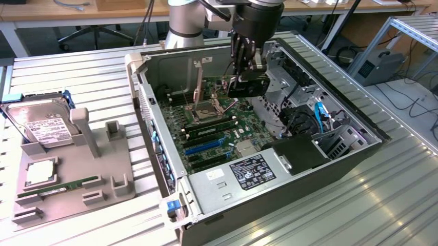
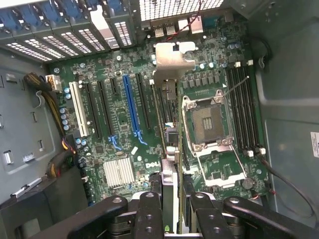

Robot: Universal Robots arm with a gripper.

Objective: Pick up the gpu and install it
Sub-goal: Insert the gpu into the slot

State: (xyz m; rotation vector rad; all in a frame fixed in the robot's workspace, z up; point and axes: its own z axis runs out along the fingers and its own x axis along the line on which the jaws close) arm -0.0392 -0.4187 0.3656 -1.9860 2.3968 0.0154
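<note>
gpu [image 2: 169, 142]: matt silver metal bracket. Computer case [image 1: 171, 66]: dull grey metal. Table [image 1: 370, 205]: ribbed shiny metal.

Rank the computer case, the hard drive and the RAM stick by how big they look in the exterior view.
Largest: computer case.
Then the hard drive.
Smallest: the RAM stick, long but very thin.

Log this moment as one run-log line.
gripper: shut on gpu | gpu: held above motherboard, over open computer case | stage: picked up, not installed in a slot
</note>
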